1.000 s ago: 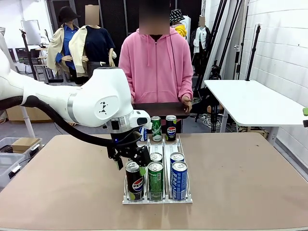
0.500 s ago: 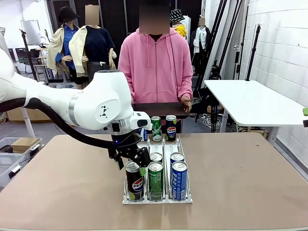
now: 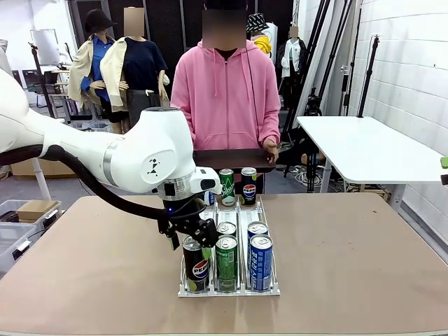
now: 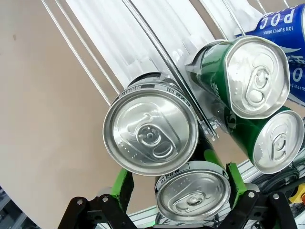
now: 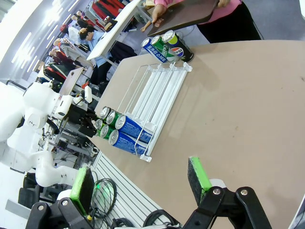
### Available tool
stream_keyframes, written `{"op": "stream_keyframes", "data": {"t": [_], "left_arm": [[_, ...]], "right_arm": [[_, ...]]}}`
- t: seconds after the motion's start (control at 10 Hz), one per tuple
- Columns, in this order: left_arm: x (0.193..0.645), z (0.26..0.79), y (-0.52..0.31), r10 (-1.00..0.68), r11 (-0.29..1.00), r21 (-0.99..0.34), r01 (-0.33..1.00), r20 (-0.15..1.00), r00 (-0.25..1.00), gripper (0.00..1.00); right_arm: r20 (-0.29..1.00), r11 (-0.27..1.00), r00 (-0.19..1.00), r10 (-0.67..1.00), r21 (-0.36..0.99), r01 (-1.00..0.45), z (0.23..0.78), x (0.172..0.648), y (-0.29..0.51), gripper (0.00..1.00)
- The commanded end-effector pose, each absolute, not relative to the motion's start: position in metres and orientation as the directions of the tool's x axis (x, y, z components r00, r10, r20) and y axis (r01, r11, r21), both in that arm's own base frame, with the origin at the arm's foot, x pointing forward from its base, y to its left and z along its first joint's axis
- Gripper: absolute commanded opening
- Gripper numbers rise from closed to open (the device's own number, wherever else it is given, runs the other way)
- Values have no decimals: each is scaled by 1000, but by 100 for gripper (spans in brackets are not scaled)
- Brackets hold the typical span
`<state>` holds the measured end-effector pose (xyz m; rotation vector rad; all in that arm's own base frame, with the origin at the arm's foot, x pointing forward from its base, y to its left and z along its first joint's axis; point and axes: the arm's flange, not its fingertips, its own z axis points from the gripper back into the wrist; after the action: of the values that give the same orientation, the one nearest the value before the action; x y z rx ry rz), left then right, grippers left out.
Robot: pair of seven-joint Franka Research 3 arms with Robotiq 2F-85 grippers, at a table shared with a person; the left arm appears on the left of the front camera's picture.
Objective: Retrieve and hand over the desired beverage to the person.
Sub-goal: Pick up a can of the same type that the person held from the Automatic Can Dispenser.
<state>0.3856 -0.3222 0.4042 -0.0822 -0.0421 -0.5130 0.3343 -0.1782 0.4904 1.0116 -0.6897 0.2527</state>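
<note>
Left gripper (image 3: pixel 190 241) hangs with jaws wide apart astride the black Pepsi can (image 3: pixel 197 266) at the rack's (image 3: pixel 231 291) 7 o'clock corner. Its pads (image 4: pixel 122 185) perhaps just clear the can. At 12 o'clock stands the person (image 3: pixel 225 98).

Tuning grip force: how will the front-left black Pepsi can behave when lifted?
Black Pepsi can looks sealed, tab flat, so probably full and heavy. Smooth round wall may slip against the left gripper. Tall and slim, so likely tippy.

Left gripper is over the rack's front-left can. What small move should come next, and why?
Probably close the left gripper on the black Pepsi can. Its jaws stand open, the green pads sit either side of the can's top, and nothing is gripped yet.
</note>
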Motion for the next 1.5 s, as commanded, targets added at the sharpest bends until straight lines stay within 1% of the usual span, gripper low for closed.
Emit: {"op": "stream_keyframes", "data": {"t": [0.0,0.1,0.2,0.5,0.6,0.8,0.9,1.0,1.4], "left_arm": [[388,401,-327,-497,864,-52,501,74,865,100],[388,401,-328,-499,863,-49,503,75,863,93],[388,400,-328,-504,859,-49,509,87,859,82],[390,398,-330,-512,854,-49,517,97,854,54],[390,399,-331,-517,850,-47,524,105,849,42],[390,399,-332,-523,847,-46,530,107,845,4],[390,399,-332,-519,850,-45,525,100,849,0],[392,398,-329,-492,867,-55,496,72,868,0],[386,401,-330,-508,856,-62,513,86,857,0]], "right_arm": [[641,512,759,-118,694,-506,491,335,-179,100],[641,512,759,-118,694,-506,491,335,-179,100],[641,512,759,-118,694,-506,491,335,-179,100],[641,512,759,-118,694,-506,491,335,-179,100],[641,512,759,-118,694,-506,491,335,-179,100],[641,512,759,-118,694,-506,491,335,-179,100],[641,512,759,-118,694,-506,491,335,-179,100],[641,512,759,-118,694,-506,491,335,-179,100],[641,512,759,-118,694,-506,491,335,-179,100]]}}
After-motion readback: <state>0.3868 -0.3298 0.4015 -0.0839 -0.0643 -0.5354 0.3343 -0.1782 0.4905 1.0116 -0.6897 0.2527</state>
